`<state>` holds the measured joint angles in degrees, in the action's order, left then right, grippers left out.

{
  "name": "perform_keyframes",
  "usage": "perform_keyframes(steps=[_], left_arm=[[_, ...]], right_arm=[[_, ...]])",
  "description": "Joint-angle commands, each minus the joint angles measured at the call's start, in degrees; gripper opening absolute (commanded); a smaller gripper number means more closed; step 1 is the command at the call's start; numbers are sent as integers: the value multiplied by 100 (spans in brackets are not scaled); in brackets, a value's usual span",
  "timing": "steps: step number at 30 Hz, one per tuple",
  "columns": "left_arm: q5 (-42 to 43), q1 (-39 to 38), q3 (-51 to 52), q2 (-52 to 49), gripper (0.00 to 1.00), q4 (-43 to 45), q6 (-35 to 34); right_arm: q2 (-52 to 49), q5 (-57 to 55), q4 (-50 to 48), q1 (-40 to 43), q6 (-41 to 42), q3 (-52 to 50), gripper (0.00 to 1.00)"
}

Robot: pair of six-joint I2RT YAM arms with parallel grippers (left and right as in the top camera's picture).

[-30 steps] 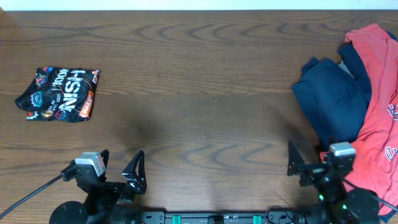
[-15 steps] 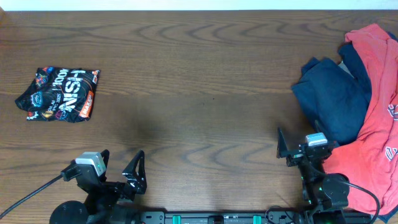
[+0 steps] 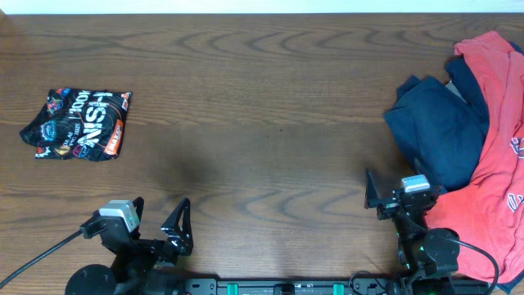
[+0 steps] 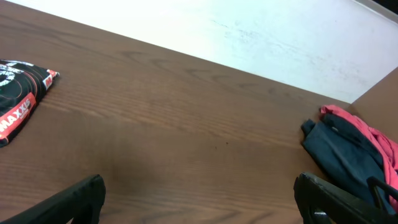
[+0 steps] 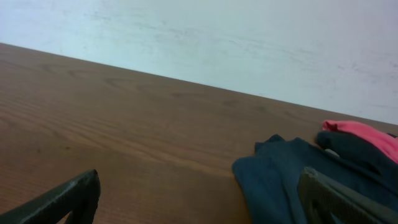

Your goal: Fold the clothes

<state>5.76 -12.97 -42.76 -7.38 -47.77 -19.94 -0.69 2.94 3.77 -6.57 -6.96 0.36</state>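
Note:
The black jersey (image 3: 79,124) lies folded in a small bundle at the table's far left; its edge shows in the left wrist view (image 4: 18,109). A crumpled navy garment (image 3: 438,131) and a red garment (image 3: 501,139) lie piled at the right; both show in the right wrist view, navy (image 5: 280,174) and red (image 5: 360,134). My left gripper (image 3: 160,225) is open and empty near the front edge, well right of the jersey. My right gripper (image 3: 399,195) is open and empty, just in front of the navy garment's near edge.
The brown wooden table (image 3: 262,106) stretches between the two piles. A pale wall (image 5: 217,37) runs behind the table's far edge. The arm bases and a cable (image 3: 41,254) sit along the front edge.
My right gripper moved left and slightly forward away from the red garment over the first half second, then held still. The left arm has not moved.

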Motion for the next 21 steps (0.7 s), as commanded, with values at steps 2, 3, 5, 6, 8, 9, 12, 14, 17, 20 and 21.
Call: perform_keyframes(steps=[2, 3, 5, 6, 8, 9, 12, 14, 17, 20, 21], left_arm=[[-46, -28, 13, 4, 98, 7, -72], [-46, -28, 13, 4, 98, 7, -72], [-46, -28, 13, 4, 98, 7, -72], [-46, -28, 13, 4, 98, 7, -72], [-48, -28, 13, 2, 98, 2, -68], [-46, -28, 13, 4, 98, -13, -72], [-79, -28, 13, 4, 98, -122, 9], [-157, -9, 20, 4, 98, -374, 199], [-289, 286, 92, 7, 98, -699, 234], [-367, 776, 382, 42, 98, -649, 229], [-367, 951, 575, 114, 98, -562, 232]], right_arm=[[28, 7, 26, 28, -83, -4, 99], [28, 7, 26, 28, -83, -4, 99], [28, 4, 28, 28, -83, -4, 99], [28, 7, 26, 28, -83, -4, 99], [28, 4, 28, 28, -83, -4, 99], [28, 4, 28, 28, -83, -4, 99], [28, 4, 28, 28, -83, -4, 99], [28, 4, 28, 28, -81, -4, 99], [28, 7, 26, 28, -81, -4, 99], [28, 7, 26, 28, -83, -4, 99], [28, 4, 28, 28, -83, -4, 99]])
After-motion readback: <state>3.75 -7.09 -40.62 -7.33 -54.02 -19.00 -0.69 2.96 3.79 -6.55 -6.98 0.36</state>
